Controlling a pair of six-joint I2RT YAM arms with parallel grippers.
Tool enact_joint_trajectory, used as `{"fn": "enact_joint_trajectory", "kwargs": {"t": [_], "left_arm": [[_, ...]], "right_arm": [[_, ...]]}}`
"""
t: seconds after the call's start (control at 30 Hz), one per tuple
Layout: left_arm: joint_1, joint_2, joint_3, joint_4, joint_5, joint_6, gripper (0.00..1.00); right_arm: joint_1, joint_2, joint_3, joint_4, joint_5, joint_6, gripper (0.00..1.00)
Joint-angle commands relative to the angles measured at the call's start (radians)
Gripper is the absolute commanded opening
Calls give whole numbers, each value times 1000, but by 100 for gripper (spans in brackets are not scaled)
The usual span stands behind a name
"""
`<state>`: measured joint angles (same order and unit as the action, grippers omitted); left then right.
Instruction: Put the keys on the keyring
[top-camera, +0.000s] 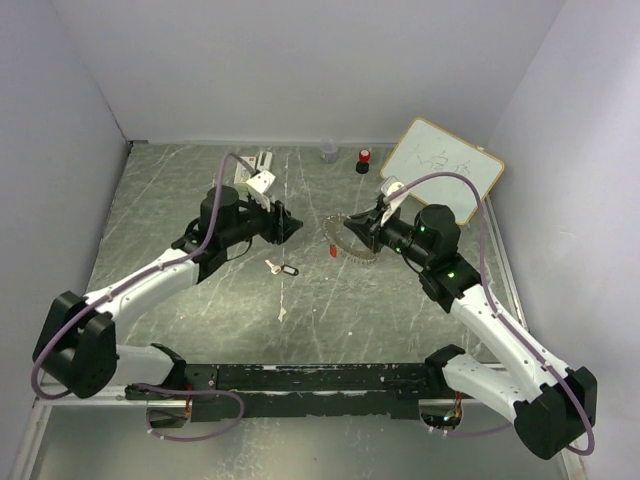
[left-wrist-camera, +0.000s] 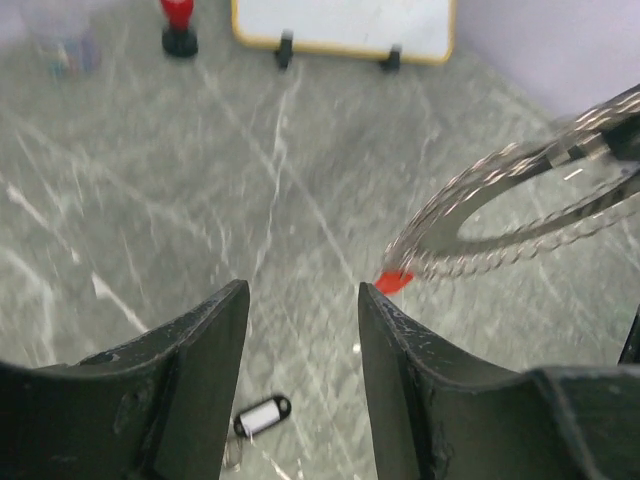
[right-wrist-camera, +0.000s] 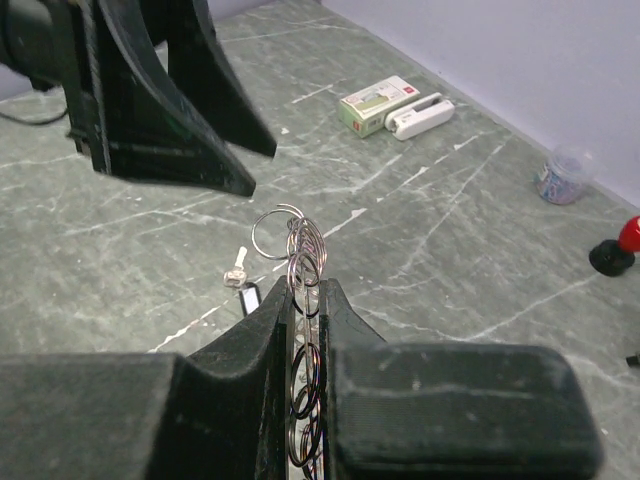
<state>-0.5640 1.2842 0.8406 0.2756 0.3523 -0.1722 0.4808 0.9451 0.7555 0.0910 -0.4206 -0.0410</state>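
My right gripper (top-camera: 362, 230) is shut on the keyring (top-camera: 352, 246), a toothed grey ring held above the table. In the right wrist view the gripper (right-wrist-camera: 305, 290) clamps the keyring (right-wrist-camera: 303, 245) edge-on, with small loops along it. The key with the red head (top-camera: 330, 248) sits at the ring's left edge; it also shows in the left wrist view (left-wrist-camera: 393, 282) under the keyring (left-wrist-camera: 520, 215). The key with the black tag (top-camera: 283, 268) lies on the table, below my open, empty left gripper (top-camera: 290, 225), and shows between its fingers (left-wrist-camera: 262, 415) and in the right wrist view (right-wrist-camera: 243, 280).
A small whiteboard (top-camera: 443, 166) stands at the back right. A red-topped black cylinder (top-camera: 364, 160) and a small clear jar (top-camera: 328, 151) stand at the back. A small box with a white stapler (top-camera: 262, 162) lies at the back left. Walls enclose the table.
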Motion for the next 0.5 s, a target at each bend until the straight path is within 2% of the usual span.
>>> {"fn": "enact_joint_trajectory", "kwargs": {"t": [0.0, 0.13, 0.47], "left_arm": [[-18, 73, -37, -137, -106, -54, 58], [-69, 118, -70, -189, -207, -9, 59], [-134, 156, -173, -171, -366, -1, 52]], "right_arm": [[-1, -23, 3, -1, 75, 20, 0], [-2, -53, -5, -28, 97, 10, 0], [-4, -104, -33, -48, 115, 1, 0]]}}
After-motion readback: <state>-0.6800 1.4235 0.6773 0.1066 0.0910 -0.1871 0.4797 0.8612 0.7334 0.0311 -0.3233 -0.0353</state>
